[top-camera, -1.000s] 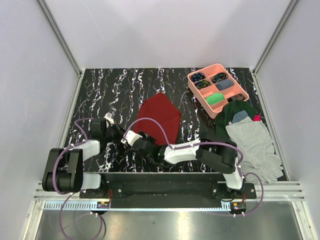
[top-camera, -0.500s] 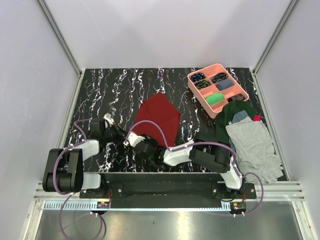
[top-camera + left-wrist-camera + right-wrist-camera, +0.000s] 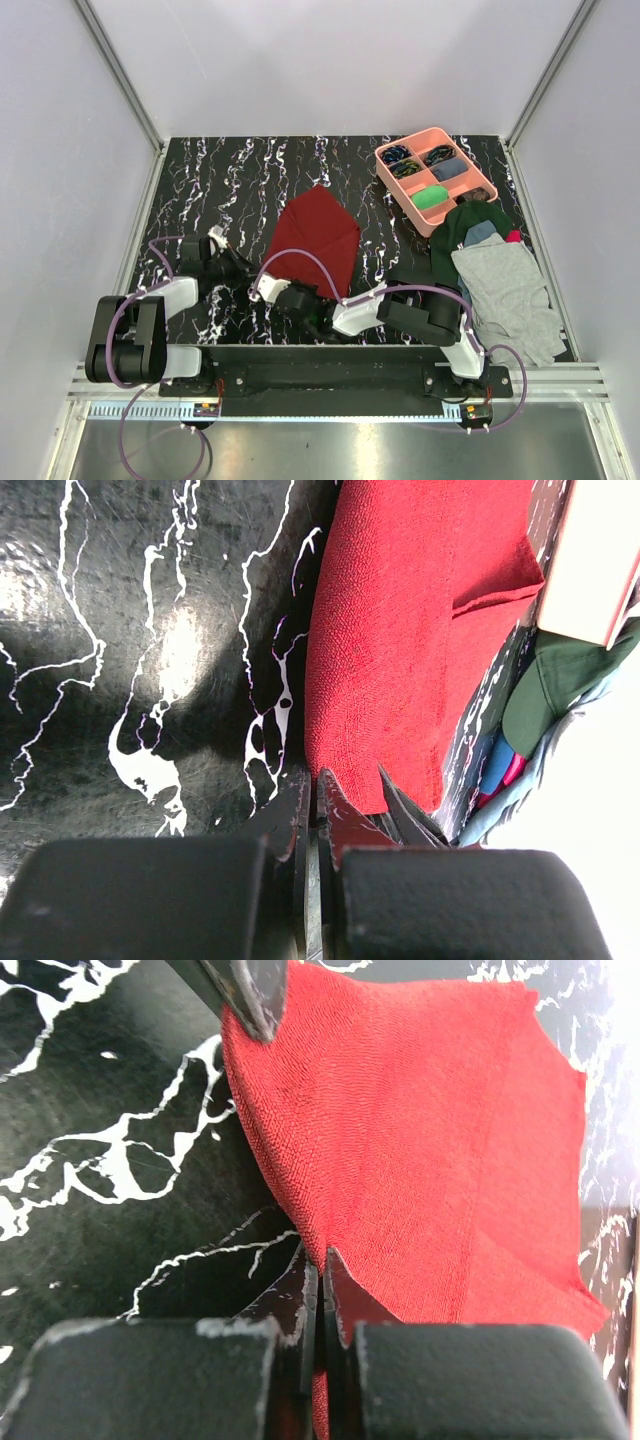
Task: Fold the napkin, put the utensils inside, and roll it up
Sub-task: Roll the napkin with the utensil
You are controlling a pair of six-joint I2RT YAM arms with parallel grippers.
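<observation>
The maroon napkin [image 3: 318, 235] lies as a folded shape in the middle of the black marbled table. Both grippers sit low at its near-left edge. My left gripper [image 3: 243, 270] is shut, its tips [image 3: 315, 780] pinching the napkin [image 3: 420, 630] at the edge. Just beside it, my right gripper [image 3: 290, 292] is shut on the same edge; in the right wrist view red cloth [image 3: 420, 1130] runs down between the closed jaws [image 3: 322, 1260]. The edge is tented up between the two grips. The left gripper's finger [image 3: 250, 990] shows at the top of the right wrist view. The utensils are out of view.
A pink compartment tray [image 3: 412, 213] with small items stands at the back right. A pile of grey, green and blue clothes [image 3: 505, 280] lies along the right side. Grey walls close in the table on three sides.
My right gripper has closed from open onto the napkin's near edge and shifted slightly right and nearer. The left gripper has stayed shut in place.
</observation>
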